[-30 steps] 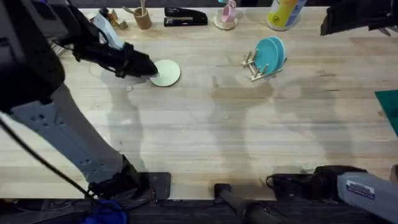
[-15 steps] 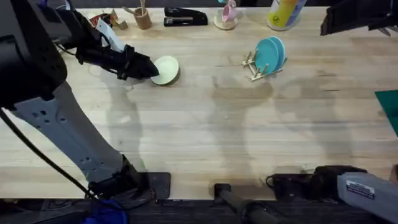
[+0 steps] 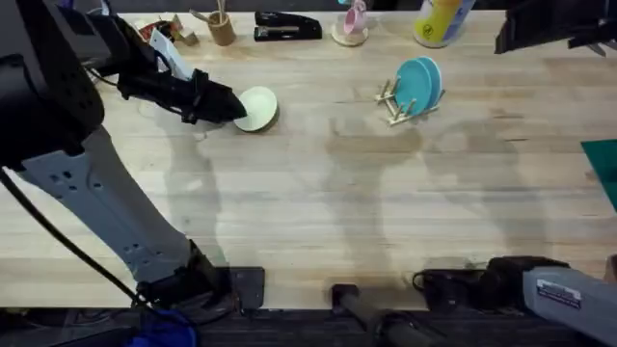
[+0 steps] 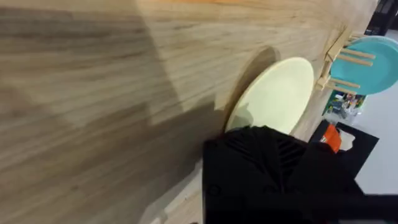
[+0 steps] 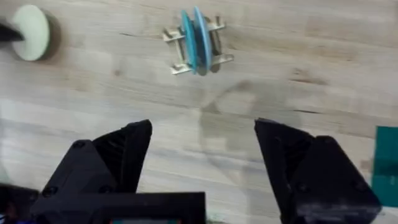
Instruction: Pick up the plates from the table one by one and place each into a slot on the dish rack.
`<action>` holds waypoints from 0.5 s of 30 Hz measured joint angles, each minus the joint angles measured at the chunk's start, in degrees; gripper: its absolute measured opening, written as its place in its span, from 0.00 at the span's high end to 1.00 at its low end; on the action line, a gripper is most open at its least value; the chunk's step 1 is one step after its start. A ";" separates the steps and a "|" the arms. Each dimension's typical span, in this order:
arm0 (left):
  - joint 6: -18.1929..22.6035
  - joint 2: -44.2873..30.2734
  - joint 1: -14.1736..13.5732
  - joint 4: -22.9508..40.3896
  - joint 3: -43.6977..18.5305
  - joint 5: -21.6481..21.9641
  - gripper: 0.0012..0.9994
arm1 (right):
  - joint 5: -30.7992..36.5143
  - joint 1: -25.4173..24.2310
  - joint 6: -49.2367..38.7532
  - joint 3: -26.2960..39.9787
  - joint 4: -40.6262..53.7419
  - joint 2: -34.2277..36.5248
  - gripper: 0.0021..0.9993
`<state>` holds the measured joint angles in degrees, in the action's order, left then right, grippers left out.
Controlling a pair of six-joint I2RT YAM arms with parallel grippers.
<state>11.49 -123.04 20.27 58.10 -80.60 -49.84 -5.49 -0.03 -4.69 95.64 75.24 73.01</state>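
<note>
Cream plate (image 4: 277,99) tilted off table (image 4: 93,93) in left gripper's (image 3: 231,106) clamp; right gripper (image 5: 202,155) spread, empty.

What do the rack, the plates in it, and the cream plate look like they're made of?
The rack looks like bare light wood: pale slats and thin pegs, matte. The teal plates standing in it look like plastic or glazed ceramic, with smooth, even colour; I can't tell which. The cream plate, held by the left gripper, has the same smooth, uniform surface, so probably the same material.
</note>
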 joint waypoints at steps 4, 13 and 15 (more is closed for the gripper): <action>0.00 0.00 0.00 -0.02 -0.02 0.00 0.96 | -3.31 0.01 0.40 0.01 -0.22 0.02 0.00; -0.02 0.00 0.00 -0.06 -0.02 0.02 0.96 | -12.68 0.41 1.63 0.15 -0.28 6.13 0.01; -0.02 0.00 0.00 -0.06 -0.02 0.04 0.96 | -13.37 0.70 2.07 0.15 -0.46 7.34 0.01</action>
<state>11.46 -123.04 20.27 58.04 -80.62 -49.80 -18.86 0.67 -2.62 95.79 74.78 80.36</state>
